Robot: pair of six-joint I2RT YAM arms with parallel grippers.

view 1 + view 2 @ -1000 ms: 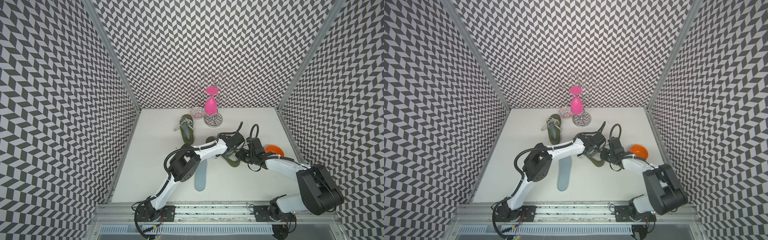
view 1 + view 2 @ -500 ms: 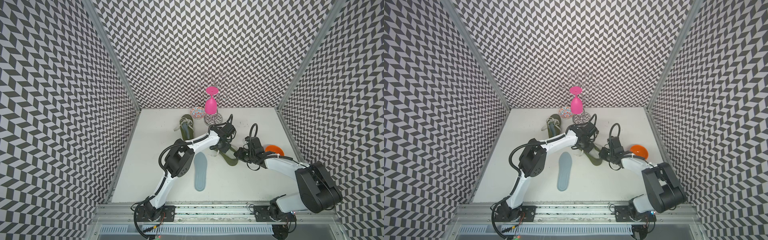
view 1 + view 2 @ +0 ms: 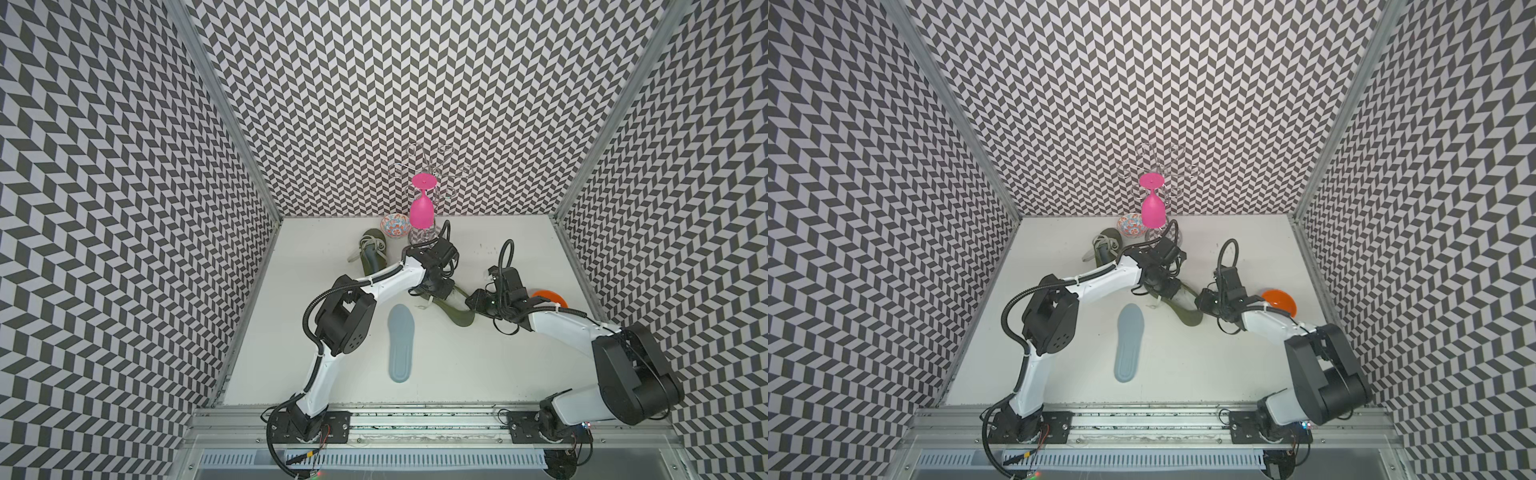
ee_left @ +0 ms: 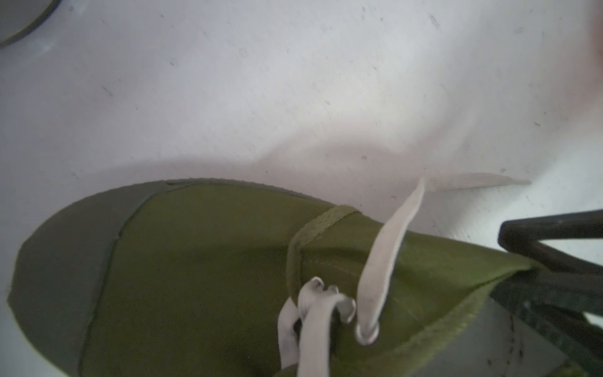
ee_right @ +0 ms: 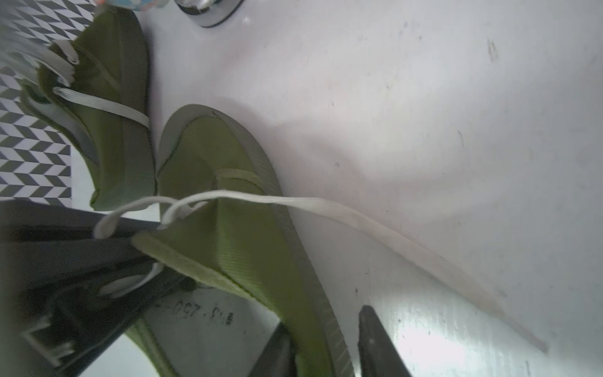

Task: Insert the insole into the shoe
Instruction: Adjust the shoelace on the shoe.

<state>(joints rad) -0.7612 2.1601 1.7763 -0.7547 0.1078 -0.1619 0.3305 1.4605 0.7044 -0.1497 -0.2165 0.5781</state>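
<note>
White table (image 3: 478, 365): insole (image 3: 401, 343) lies flat beside shoe (image 3: 457, 316), long axis front-to-back; left gripper (image 3: 441, 288) clamps shoe's collar, right gripper (image 5: 323, 318) straddles its side, released.

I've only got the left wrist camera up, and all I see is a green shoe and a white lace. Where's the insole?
Observer: The insole lies flat, apart from the shoe, nearer the arm bases.
Operator: Is the right gripper on the shoe?
Observer: The right gripper straddles the shoe's side wall with its jaws open, not clamping.
Operator: What else is close by?
Observer: An orange dish lies on the far side of the shoe from the insole.
</note>
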